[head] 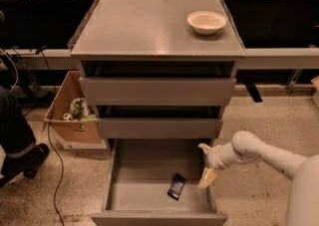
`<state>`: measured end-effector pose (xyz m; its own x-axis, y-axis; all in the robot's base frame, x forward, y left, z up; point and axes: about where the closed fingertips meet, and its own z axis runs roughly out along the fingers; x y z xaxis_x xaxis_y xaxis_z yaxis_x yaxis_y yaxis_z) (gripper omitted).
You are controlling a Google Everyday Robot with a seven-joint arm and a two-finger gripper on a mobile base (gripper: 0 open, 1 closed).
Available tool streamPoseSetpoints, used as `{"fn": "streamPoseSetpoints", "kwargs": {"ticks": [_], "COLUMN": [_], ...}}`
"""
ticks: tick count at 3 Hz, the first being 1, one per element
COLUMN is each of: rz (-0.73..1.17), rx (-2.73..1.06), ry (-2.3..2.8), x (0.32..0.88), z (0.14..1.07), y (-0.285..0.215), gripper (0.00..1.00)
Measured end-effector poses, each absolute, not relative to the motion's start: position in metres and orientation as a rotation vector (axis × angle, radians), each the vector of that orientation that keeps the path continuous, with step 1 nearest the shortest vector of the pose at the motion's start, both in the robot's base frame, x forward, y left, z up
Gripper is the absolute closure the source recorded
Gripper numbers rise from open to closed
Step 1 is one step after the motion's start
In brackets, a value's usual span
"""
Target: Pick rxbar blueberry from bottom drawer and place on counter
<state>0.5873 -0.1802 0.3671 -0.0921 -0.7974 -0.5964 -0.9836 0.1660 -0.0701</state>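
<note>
While the gripper (pixel 206 163) overhangs the bottom drawer (pixel 142 182), a bowl (pixel 207 22) tops the counter (pixel 144 28)

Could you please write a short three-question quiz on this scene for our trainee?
1. True or false: the snack bar lies on the counter beside the bowl.
2. Where is the claw? A) over the bowl B) over the open bottom drawer's right side, near the bar C) in the cardboard box
3. Fill in: the claw's fingers are ___, holding nothing.
Key: 1 false, it lies in the bottom drawer, and only the bowl sits on the counter; 2 B; 3 open.
</note>
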Motion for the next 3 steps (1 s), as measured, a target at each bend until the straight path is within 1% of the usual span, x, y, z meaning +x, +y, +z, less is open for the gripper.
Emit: {"fn": "streamPoseSetpoints", "kwargs": {"ticks": [2, 3], "rz": [0.494, 0.58], "rx": [-1.654, -1.594], "ry": [1.941, 1.923], "x": [0.587, 0.599], "z": [0.359, 0.32], "y": [-0.172, -0.135], "gripper": [0.0, 0.0]}}
